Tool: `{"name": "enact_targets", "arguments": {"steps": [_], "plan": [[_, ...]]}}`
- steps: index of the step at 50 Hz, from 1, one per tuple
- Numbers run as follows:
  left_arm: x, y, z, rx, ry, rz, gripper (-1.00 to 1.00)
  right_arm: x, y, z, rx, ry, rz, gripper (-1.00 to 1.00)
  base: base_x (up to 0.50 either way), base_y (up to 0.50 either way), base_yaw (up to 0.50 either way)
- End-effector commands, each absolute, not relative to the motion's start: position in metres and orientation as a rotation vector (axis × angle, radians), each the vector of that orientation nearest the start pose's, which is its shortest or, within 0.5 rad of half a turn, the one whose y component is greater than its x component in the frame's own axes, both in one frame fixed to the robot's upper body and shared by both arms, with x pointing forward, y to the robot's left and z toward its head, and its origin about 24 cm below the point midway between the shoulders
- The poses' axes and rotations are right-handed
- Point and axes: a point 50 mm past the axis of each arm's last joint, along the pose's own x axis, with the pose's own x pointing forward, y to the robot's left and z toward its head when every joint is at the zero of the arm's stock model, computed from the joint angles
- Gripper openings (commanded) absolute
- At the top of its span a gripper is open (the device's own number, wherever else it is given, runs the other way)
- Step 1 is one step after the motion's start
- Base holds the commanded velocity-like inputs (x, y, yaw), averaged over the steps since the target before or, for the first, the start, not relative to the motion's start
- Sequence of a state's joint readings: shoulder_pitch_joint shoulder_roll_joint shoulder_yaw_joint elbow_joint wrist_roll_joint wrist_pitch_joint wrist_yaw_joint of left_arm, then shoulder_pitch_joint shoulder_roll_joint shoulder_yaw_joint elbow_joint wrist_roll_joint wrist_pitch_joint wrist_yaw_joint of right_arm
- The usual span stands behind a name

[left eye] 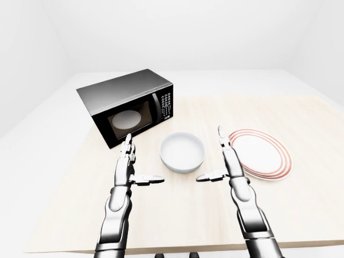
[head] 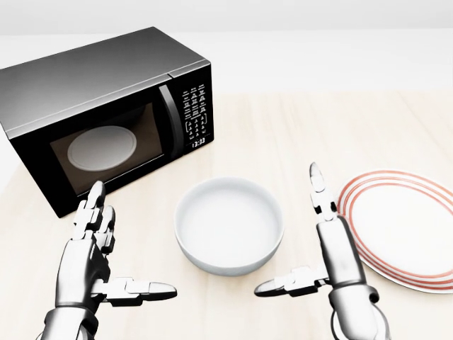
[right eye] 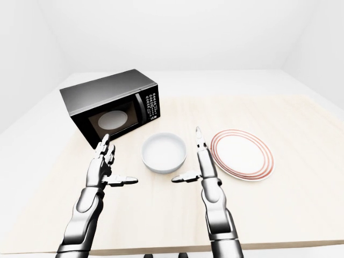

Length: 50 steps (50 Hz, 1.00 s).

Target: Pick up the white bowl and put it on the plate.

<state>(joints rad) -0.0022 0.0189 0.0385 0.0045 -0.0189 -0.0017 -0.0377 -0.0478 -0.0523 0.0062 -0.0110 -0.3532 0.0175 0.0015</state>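
Between spread hands: white bowl (head: 228,225)

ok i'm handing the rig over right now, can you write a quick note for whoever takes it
Left hand: open, empty, at the left of the white bowl in the head view, not touching it.
Right hand: open, empty, between the bowl and the plate, touching neither.
The bowl sits upright and empty on the table, just below the microwave in the view. The red-rimmed plate lies bare at the bowl's right.
Done: hands set either side of the bowl.
Left: close on the bowl, lift it, carry it right, set it on the plate.
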Motion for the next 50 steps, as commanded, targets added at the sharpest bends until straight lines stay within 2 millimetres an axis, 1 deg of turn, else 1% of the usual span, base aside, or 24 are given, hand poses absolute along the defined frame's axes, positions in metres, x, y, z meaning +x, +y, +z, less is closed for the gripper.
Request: {"name": "enact_targets", "arguments": {"steps": [1,7,13,16,18,19,25,26,27,37,50], "plan": [[0.254,0.16,0.041,0.0,0.0,0.0,1.0,0.266,-0.154,0.057,-0.617,-0.052,0.029,1.0,0.0,0.0,0.0],[0.254,0.16,0.041,0.0,0.0,0.0,1.0,0.265,-0.153,0.06,-0.722,-0.054,0.062,1.0,0.0,0.0,0.0],[0.254,0.16,0.041,0.0,0.0,0.0,1.0,0.268,-0.153,0.057,-0.829,-0.054,0.089,1.0,0.0,0.0,0.0],[0.254,0.16,0.041,0.0,0.0,0.0,1.0,0.268,-0.152,0.059,-0.844,-0.056,0.096,1.0,0.0,0.0,0.0],[0.254,0.16,0.041,0.0,0.0,0.0,1.0,0.268,-0.151,0.058,-0.88,-0.058,0.109,1.0,0.0,0.0,0.0],[0.254,0.16,0.041,0.0,0.0,0.0,1.0,0.267,-0.148,0.057,-0.928,-0.061,0.129,1.0,0.0,0.0,0.0],[0.254,0.16,0.041,0.0,0.0,0.0,1.0,0.268,-0.141,0.057,-1.0,-0.07,0.17,1.0,0.0,0.0,0.0],[0.254,0.16,0.041,0.0,0.0,0.0,1.0,0.279,-0.13,0.068,-1.278,-0.135,0.183,1.0,0.0,0.0,0.0],[0.254,0.16,0.041,0.0,0.0,0.0,1.0,0.28,-0.13,0.069,-1.296,-0.139,0.184,1.0,0.0,0.0,0.0],[0.254,0.16,0.041,0.0,0.0,0.0,1.0,0.281,-0.126,0.068,-1.345,-0.151,0.198,1.0,0.0,0.0,0.0],[0.254,0.16,0.041,0.0,0.0,0.0,1.0,0.28,-0.121,0.07,-1.368,-0.156,0.221,1.0,0.0,0.0,0.0]]}}
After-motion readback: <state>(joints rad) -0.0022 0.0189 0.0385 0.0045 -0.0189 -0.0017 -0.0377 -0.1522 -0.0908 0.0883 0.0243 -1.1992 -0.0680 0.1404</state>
